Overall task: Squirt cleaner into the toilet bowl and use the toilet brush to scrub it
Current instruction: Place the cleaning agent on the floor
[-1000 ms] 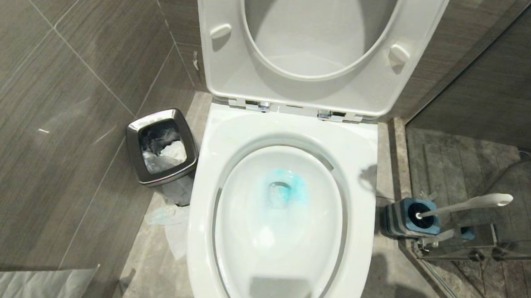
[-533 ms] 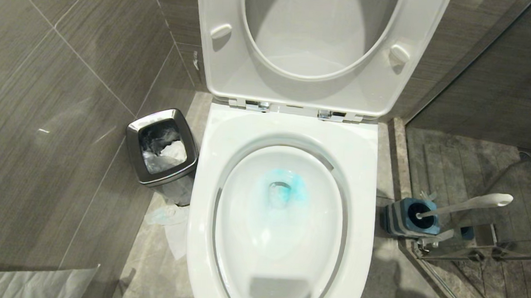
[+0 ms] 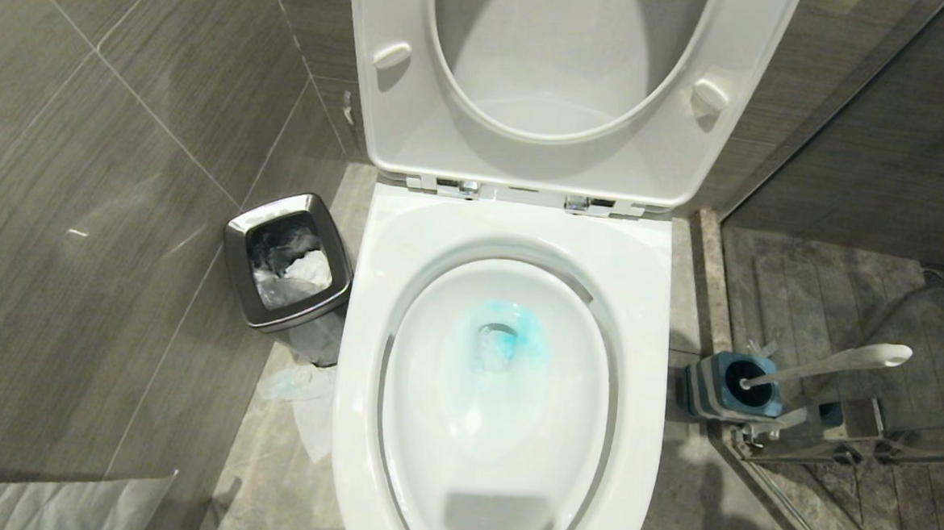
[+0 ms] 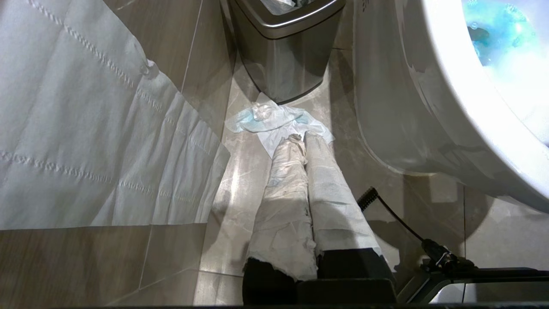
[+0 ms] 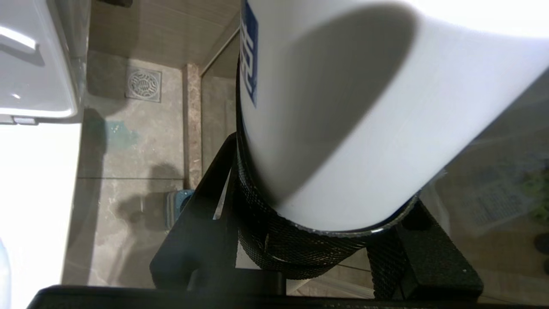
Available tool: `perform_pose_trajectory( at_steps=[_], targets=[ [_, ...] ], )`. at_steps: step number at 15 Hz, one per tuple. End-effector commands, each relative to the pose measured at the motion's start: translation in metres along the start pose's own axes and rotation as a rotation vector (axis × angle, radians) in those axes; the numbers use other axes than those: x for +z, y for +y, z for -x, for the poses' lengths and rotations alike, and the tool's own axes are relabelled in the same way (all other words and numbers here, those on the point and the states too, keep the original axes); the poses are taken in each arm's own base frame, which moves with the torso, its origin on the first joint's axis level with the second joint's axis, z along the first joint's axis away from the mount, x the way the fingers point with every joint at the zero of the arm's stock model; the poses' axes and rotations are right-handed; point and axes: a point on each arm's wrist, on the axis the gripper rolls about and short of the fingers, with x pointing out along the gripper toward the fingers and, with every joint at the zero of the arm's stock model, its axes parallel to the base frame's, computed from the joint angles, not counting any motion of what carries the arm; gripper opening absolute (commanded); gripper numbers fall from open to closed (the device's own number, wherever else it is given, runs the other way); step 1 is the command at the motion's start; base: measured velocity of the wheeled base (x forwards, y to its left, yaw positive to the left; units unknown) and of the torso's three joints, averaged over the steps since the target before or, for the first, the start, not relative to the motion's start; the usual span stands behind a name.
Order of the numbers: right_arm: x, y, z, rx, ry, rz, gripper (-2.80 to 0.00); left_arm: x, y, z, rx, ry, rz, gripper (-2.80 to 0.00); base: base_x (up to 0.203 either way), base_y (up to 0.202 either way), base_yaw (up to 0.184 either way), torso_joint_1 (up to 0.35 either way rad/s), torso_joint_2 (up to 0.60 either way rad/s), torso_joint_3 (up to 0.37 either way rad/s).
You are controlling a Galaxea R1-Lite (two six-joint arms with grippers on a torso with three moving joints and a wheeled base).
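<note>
The cleaner (image 5: 343, 120) sits clamped between my right fingers (image 5: 206, 223), off to the right of the toilet bowl (image 3: 514, 227), above the floor (image 5: 128, 163). Teal liquid pools around the drain of the bowl. The toilet brush (image 3: 830, 364) leans in its holder (image 3: 728, 385) beside the bowl's right side. My left fingers (image 4: 315, 171), wrapped in paper, are pressed together low by the steel bin (image 4: 287, 51).
</note>
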Motion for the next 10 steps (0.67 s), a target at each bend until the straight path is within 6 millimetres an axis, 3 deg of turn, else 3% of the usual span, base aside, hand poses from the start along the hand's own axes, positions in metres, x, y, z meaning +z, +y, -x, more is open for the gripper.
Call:
perform_pose_trajectory(
  at_steps=[1,6,10],
  targets=[
    [-0.002,0.005,0.0,0.003,0.009,0.037,-2.8,0.0,0.0,0.0,0.0,0.0,0.0,-2.8,0.0,0.0,0.0,0.0,0.0,0.0],
    [-0.008,0.005,-0.002,-0.008,0.014,0.123,-2.8,0.0,0.0,0.0,0.0,0.0,0.0,-2.8,0.0,0.0,0.0,0.0,0.0,0.0],
    [-0.018,-0.007,-0.023,-0.141,0.06,0.358,-2.8,0.0,0.0,0.0,0.0,0.0,0.0,-2.8,0.0,0.0,0.0,0.0,0.0,0.0]
  ],
)
